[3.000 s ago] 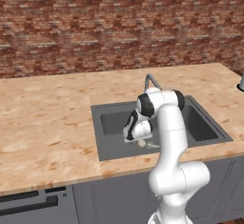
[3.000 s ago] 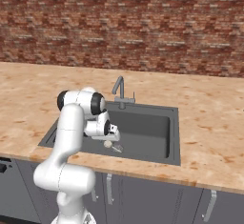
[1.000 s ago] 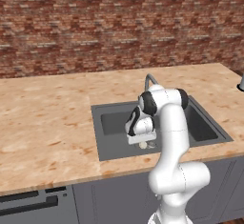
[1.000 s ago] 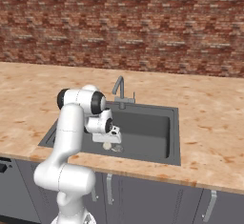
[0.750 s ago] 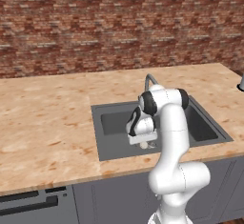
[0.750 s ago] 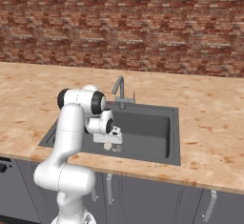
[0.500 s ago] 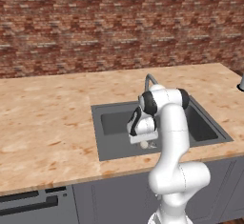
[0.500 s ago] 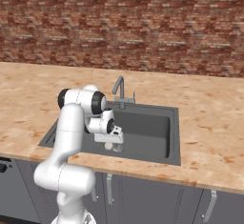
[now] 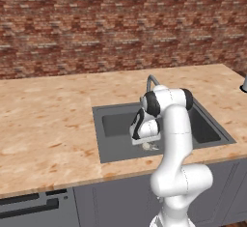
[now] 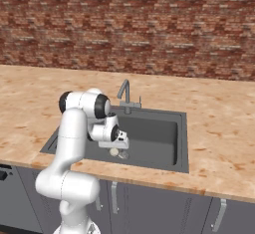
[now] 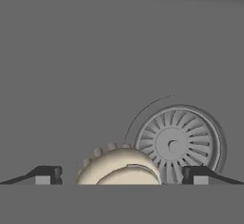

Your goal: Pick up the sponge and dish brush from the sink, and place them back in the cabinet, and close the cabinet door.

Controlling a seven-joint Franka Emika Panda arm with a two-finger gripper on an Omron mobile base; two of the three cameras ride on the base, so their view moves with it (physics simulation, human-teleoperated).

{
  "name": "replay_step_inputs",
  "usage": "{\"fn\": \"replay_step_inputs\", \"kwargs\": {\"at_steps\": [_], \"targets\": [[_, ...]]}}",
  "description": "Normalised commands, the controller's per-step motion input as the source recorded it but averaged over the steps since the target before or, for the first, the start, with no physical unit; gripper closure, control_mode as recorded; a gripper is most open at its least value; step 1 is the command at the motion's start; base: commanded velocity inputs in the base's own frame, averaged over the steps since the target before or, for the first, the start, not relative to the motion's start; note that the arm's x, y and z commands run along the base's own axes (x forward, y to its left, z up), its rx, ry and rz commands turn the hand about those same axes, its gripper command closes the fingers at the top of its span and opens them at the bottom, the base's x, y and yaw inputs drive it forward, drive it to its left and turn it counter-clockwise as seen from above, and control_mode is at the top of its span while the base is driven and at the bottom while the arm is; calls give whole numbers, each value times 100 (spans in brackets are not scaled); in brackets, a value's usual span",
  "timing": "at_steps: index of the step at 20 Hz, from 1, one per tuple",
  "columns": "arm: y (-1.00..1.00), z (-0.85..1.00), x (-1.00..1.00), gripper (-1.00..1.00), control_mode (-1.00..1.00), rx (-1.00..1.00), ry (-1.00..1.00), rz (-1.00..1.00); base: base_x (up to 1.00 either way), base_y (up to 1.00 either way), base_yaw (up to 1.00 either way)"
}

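Currently hand (image 11: 121,175) is low in the sink (image 9: 108,148), fingers spread wide, nothing gripped yet. Dish brush (image 11: 119,169) lies on basin floor near front wall, just beside the drain (image 11: 177,144), cream head seen between the fingertips (image 11: 45,174). Judged light, small, rigid w/ soft bristles; likely to skid on smooth floor. Grip best taken across the round head, centred, before closing. Sponge can't be made out.

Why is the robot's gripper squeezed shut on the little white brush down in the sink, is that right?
Not quite. In the hand view the gripper is open, its fingertips standing wide on either side of the dish brush, not squeezing it. It is down in the sink, though.
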Motion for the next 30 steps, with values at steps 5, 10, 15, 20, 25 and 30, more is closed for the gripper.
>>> {"fn": "replay_step_inputs", "kwargs": {"at_steps": [5,10,15,20,25,30], "targets": [[-2,0,-20,-100,-100,0,-1,0,0,0,0],[-5,0,-20,-100,-100,0,-1,0,0,0,0],[-4,-11,-6,-100,-100,0,-1,0,0,0,0],[0,-28,5,-100,-100,0,-10,6,0,0,0],[0,-28,0,-100,-100,2,-1,10,0,0,0],[2,-24,-9,-100,-100,4,0,4,0,0,0]]}}
